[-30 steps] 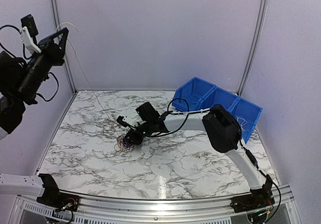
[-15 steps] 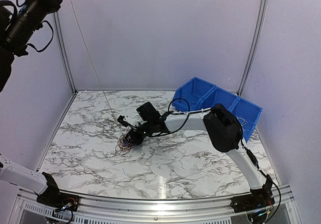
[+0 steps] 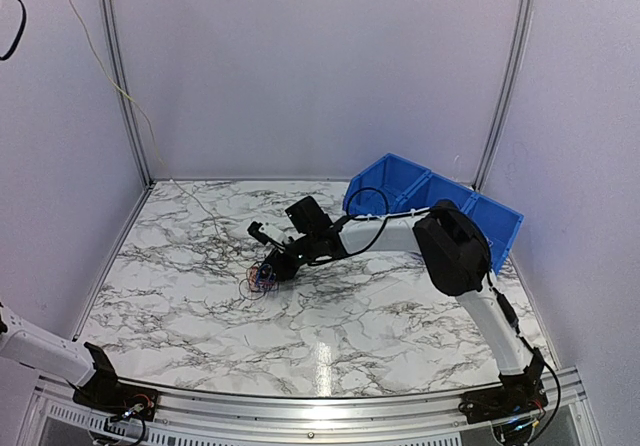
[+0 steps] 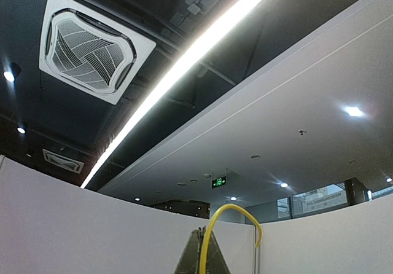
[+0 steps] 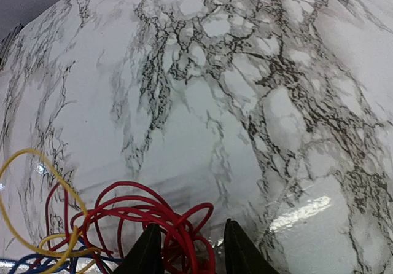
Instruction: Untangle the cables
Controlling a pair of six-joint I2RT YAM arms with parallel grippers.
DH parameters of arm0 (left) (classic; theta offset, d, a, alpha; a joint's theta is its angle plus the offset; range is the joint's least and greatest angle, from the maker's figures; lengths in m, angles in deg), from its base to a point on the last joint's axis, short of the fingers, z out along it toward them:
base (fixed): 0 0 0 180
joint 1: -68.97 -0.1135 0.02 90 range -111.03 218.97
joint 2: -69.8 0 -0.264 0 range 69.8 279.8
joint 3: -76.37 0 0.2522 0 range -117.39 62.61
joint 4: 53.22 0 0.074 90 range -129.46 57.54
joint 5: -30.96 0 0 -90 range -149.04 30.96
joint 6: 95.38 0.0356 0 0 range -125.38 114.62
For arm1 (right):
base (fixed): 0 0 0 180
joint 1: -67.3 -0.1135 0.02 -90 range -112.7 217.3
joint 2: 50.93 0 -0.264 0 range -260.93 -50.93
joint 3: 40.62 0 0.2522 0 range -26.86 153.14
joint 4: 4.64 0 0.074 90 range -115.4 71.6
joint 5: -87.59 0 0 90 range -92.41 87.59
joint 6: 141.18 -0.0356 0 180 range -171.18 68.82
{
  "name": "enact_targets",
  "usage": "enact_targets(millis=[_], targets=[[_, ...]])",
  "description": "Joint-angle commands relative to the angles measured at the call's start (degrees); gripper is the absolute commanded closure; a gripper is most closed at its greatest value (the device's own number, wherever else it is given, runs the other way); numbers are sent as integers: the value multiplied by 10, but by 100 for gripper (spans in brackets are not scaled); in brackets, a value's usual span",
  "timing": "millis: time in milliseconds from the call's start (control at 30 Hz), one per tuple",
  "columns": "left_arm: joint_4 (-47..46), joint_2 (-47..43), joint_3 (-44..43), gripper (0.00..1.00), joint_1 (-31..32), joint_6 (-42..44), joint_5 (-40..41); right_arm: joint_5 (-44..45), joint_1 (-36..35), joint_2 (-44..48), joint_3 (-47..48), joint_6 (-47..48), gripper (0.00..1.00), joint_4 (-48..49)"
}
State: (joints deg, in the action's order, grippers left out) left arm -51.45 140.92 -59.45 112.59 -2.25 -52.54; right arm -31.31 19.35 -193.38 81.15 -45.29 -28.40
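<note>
The cables (image 3: pixel 260 280) lay in a small loose bunch on the marble table (image 3: pixel 390 316), directly under the tip of the right gripper (image 5: pixel 191 252). They looked thin, light and limp. I judged they would slide and spring rather than resist, and that any loop pulled would drag its neighbours along.

The right gripper's fingers stood apart. A cluster of red loops (image 5: pixel 153 215) sat in the gap between them and just ahead, and neither pad visibly pressed on the wire. To that gripper's left in its own wrist view lay a wide yellow loop (image 5: pixel 37 163) and a few blue strands (image 5: pixel 24 265).

The best hold seemed to be a single strand where it left the bunch (not the knotted middle), pinched firmly since the insulation looked smooth.

The left gripper (image 4: pixel 204 258) was raised high, out of the overhead view. It was pressed together on the yellow cable (image 4: pixel 228 211), which arched up and over from its tips. In the overhead view that strand ran down from above towards the bunch.

The blue bins (image 3: pixel 395 181) stood behind the right arm, well apart from the tangle. Their insides were largely hidden, so I could not tell what they held.
</note>
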Motion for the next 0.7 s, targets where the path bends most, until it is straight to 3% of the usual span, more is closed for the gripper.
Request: enact_targets(millis=[0, 200, 367, 500, 600, 667], targets=[[-21, -5, 27, 100, 3, 21, 27, 42, 29, 13, -27, 19, 63, -84], [-17, -74, 210, 100, 3, 32, 71, 27, 50, 150, -116, 111, 55, -101], [-37, -109, 350, 100, 2, 7, 83, 37, 52, 218, -123, 198, 46, -186], [-42, -117, 412, 100, 3, -15, 81, 51, 52, 238, -104, 256, 44, -258], [-46, -124, 440, 100, 2, -25, 78, 7, 46, 259, -109, 263, 42, -263], [-53, -128, 454, 100, 2, -28, 78, -25, 31, 267, -108, 261, 36, -255]])
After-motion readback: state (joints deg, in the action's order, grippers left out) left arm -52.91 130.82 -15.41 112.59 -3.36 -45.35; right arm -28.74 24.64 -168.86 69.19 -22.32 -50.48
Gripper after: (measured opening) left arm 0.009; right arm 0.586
